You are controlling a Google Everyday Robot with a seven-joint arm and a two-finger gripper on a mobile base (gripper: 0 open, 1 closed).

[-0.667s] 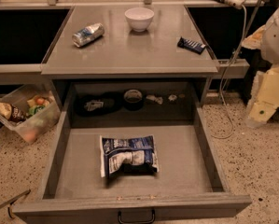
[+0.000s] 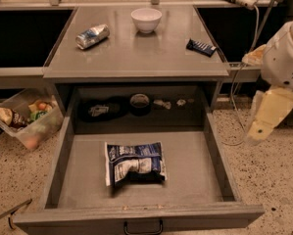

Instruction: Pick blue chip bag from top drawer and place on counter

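The blue chip bag (image 2: 134, 163) lies flat and wrinkled in the middle of the open top drawer (image 2: 212, 155), which is pulled out toward me with its black handle (image 2: 143, 227) at the front. The counter (image 2: 136, 53) is above and behind it. My gripper (image 2: 263, 119) hangs at the right, outside the drawer's right wall and above the floor, well apart from the bag. The white arm (image 2: 285, 55) sits above it.
On the counter stand a white bowl (image 2: 146, 19), a silver-blue can (image 2: 92, 36) on its side and a small dark blue bar wrapper (image 2: 201, 46). Dark items lie at the drawer's back (image 2: 139, 103). A plastic bin of snacks (image 2: 23, 119) sits on the floor at left. Cables (image 2: 244, 82) hang at right.
The arm and gripper have shifted slightly left and down at the right edge. The bag and the drawer have not moved.
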